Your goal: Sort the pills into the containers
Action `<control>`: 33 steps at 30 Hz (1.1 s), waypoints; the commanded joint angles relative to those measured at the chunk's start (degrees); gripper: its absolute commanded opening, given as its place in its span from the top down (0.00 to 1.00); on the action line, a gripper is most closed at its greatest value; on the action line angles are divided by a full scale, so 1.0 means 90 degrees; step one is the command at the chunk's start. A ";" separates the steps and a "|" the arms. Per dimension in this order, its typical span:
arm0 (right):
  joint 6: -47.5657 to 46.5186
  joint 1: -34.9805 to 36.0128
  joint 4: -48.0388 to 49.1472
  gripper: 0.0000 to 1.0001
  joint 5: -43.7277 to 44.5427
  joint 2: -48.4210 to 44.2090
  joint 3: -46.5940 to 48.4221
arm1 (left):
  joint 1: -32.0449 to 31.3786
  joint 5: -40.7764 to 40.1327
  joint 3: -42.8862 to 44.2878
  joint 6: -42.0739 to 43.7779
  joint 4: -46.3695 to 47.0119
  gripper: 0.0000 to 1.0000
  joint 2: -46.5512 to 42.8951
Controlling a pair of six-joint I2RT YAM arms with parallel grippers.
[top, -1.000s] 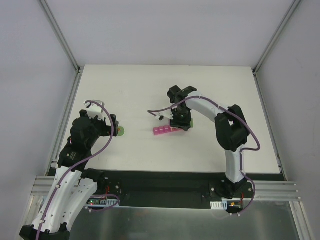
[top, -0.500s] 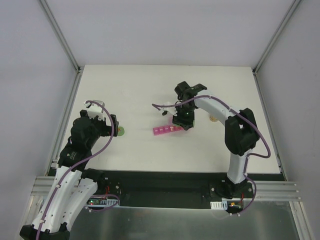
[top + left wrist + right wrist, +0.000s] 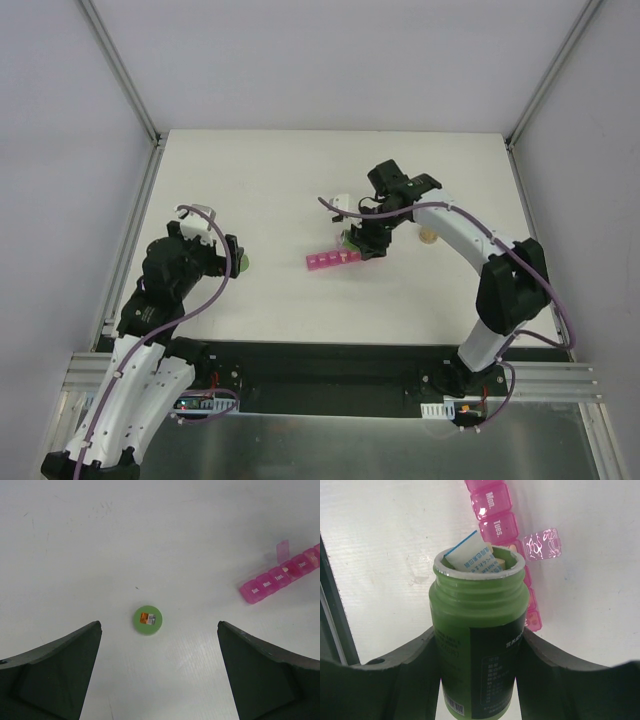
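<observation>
The containers are a pink strip of pill compartments (image 3: 330, 261) lying mid-table, also in the right wrist view (image 3: 495, 515) and the left wrist view (image 3: 277, 575). One lid (image 3: 542, 544) stands open. My right gripper (image 3: 479, 635) is shut on an open green bottle (image 3: 479, 630), tilted with its mouth over the strip just past the "Tues." cell. A folded paper (image 3: 470, 557) sits in the bottle mouth; tan pills show beside it. From above, the right gripper (image 3: 368, 243) is at the strip's right end. My left gripper (image 3: 159, 630) is open and empty above the table, near a green cap (image 3: 148, 619).
The green cap (image 3: 243, 263) lies left of the strip beside the left gripper (image 3: 228, 262). A small tan disc (image 3: 428, 237) lies on the table right of the right wrist. Metal frame rails run along the table's left and right edges.
The right arm's elbow has swung to the right while the bottle stayed at the strip's right end. The left arm shifted slightly. The strip has not moved.
</observation>
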 commanded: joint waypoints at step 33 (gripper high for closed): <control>0.6044 -0.0407 0.7343 0.90 -0.4049 -0.2494 -0.2643 | -0.0484 0.3705 -0.0596 -0.3725 0.5112 0.01 0.0157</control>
